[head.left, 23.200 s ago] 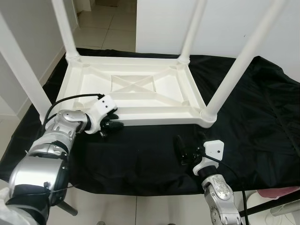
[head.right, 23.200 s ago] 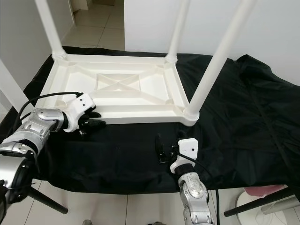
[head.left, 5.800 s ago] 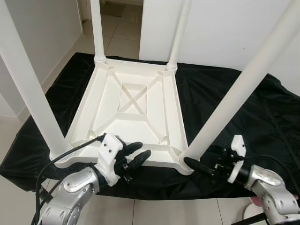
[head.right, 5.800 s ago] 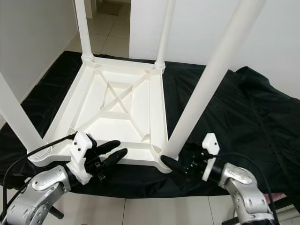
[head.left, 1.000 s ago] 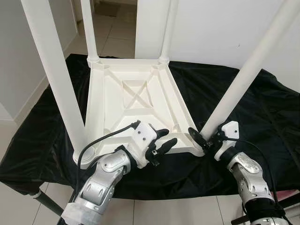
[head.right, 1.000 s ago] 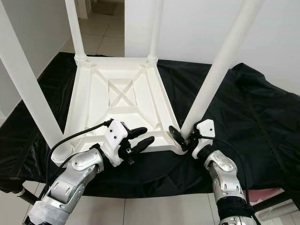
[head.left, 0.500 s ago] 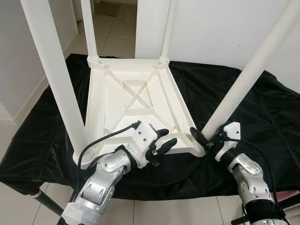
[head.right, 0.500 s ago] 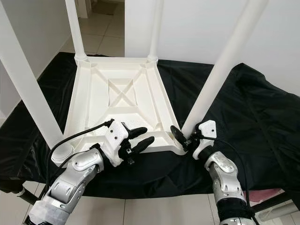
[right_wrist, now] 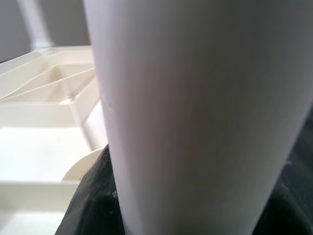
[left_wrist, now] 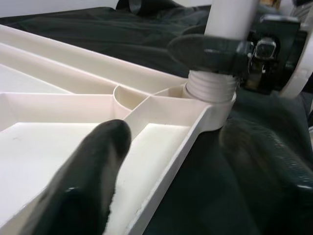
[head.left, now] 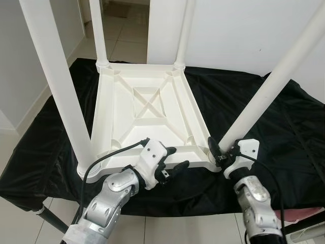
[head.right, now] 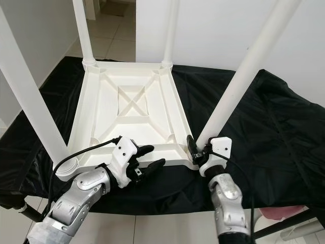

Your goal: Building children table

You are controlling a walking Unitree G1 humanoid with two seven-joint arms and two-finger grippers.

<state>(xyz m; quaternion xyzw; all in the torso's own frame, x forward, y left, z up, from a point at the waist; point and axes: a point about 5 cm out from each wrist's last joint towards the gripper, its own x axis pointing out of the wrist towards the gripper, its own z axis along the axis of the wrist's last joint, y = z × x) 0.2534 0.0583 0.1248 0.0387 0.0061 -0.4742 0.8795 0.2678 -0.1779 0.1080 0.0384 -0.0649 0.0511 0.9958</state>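
Note:
A white children's table (head.left: 147,101) lies upside down on a black cloth (head.left: 289,132), its four legs pointing up. My left gripper (head.left: 174,158) is open at the near rim, one finger over the rim's inner side and the other outside it. My right gripper (head.left: 217,152) is at the foot of the near right leg (head.left: 264,96). In the left wrist view its black finger (left_wrist: 210,50) lies across that leg just above the threaded collar (left_wrist: 210,89). In the right wrist view the leg (right_wrist: 195,112) stands right against the camera.
The near left leg (head.left: 58,76) rises close beside my left arm. The cloth's front edge hangs over tiled floor, with a black pole (head.left: 51,219) at lower left. A white wall (head.left: 233,30) stands behind, and a doorway (head.left: 122,25) lies at back left.
My right gripper has moved in from beside the near right leg and closed against its foot. My left gripper has moved along the near rim, still spread.

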